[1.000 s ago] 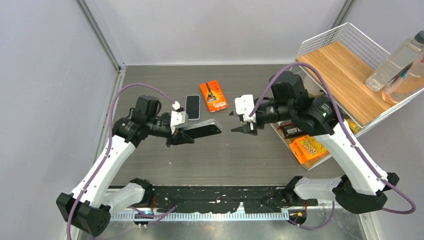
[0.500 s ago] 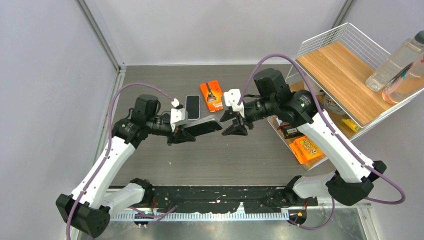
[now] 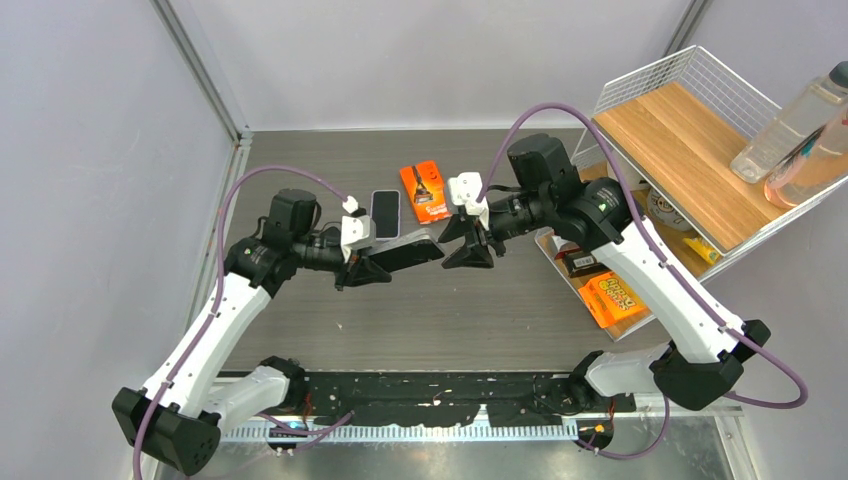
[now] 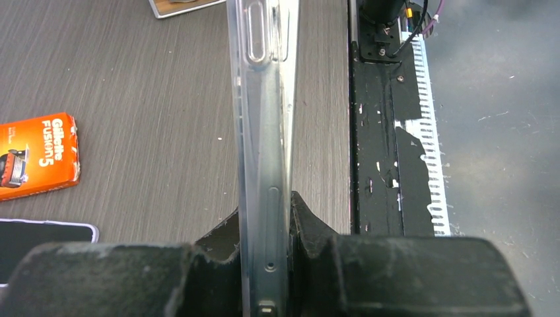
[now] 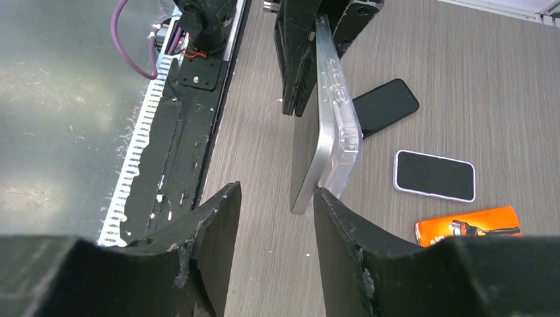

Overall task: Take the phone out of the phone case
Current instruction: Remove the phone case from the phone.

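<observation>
Left claw (image 4: 264,221) first: it is clamped hard on one end of the dark, silver-edged slab phone (image 4: 272,165), pads squeezing front and back through the clear, glossy plastic case (image 4: 245,99). It holds the lot edge-up in the air, above the dark wood-grain table (image 3: 300,180) and not resting on it. Across the way the right claw (image 5: 274,198) hovers with its jaws apart. The phone's free end sits just ahead of that gap, and I can't tell any contact from here. My read is that the phone is a stiff, fairly light slab with a smooth face, so it is slick under the pads and won't forgive a drop. The case looks thin and bendy, hanging on only by the lip wrapped round the frame. The place to take hold, I'd say, is that free corner: catch the case lip there and peel it back, or pinch the phone's long edges once a corner is out. A grip on the glass face risks sliding off. Further out, lying flat on the table, are a second phone with a pale rim (image 3: 385,213) and, just beside it, an orange razor-blade pack (image 3: 428,192).
</observation>
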### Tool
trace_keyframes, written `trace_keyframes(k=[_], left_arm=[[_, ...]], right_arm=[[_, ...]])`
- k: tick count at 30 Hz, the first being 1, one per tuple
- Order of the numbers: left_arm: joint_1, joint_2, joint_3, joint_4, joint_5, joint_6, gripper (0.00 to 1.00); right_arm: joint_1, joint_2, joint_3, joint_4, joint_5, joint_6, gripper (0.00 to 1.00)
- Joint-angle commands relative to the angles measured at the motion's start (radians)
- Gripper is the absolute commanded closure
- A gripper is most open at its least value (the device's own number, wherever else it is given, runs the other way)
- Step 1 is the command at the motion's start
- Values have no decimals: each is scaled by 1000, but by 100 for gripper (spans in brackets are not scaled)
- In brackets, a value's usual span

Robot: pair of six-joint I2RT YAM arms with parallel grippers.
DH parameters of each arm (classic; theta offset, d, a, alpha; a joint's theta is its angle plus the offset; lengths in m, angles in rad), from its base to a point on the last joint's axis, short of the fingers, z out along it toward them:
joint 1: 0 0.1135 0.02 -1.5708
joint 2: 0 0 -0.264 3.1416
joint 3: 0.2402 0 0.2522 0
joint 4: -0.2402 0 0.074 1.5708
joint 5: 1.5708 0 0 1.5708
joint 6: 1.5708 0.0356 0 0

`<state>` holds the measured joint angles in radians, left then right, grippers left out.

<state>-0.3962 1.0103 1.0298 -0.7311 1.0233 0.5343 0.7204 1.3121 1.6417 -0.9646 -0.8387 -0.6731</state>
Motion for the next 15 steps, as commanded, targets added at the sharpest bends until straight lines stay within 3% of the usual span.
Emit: trace_keyframes(k=[1, 15], left_arm=[[5, -23, 8, 92, 21, -16, 100], [5, -28, 2, 106, 52, -33, 100]], right_arm=[[-8, -9, 0, 31, -34, 18, 50], [-12, 10, -9, 47, -49, 36, 50]])
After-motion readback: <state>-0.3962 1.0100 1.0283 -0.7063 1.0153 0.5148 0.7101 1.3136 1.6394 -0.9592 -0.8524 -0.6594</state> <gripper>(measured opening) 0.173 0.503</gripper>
